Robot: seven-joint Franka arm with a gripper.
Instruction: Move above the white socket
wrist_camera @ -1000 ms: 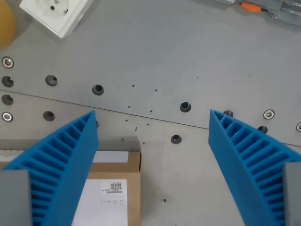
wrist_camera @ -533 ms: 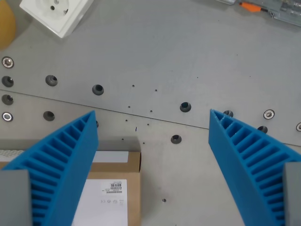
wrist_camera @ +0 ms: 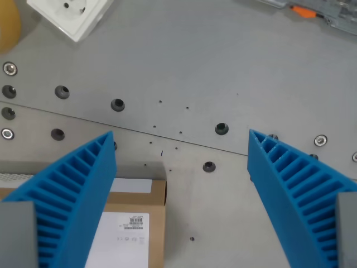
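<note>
The white socket point(wrist_camera: 71, 15) lies at the top left of the wrist view, partly cut off by the upper edge. My gripper point(wrist_camera: 181, 137) hangs well below and to the right of it, over bare grey metal. Its two blue ribbed fingers point(wrist_camera: 78, 195) stand wide apart, so it is open with nothing between them.
A cardboard box with a white label point(wrist_camera: 131, 220) sits at the bottom left, under the left finger. A yellow rounded object point(wrist_camera: 8, 25) shows at the left edge. An orange-tipped tool point(wrist_camera: 312, 10) lies at the top right. Bolt holes point(wrist_camera: 221, 129) dot the grey plate.
The whole scene has slipped slightly in the picture, the socket edging up and out of the top, so the camera has moved a little. The fingers keep the same spread.
</note>
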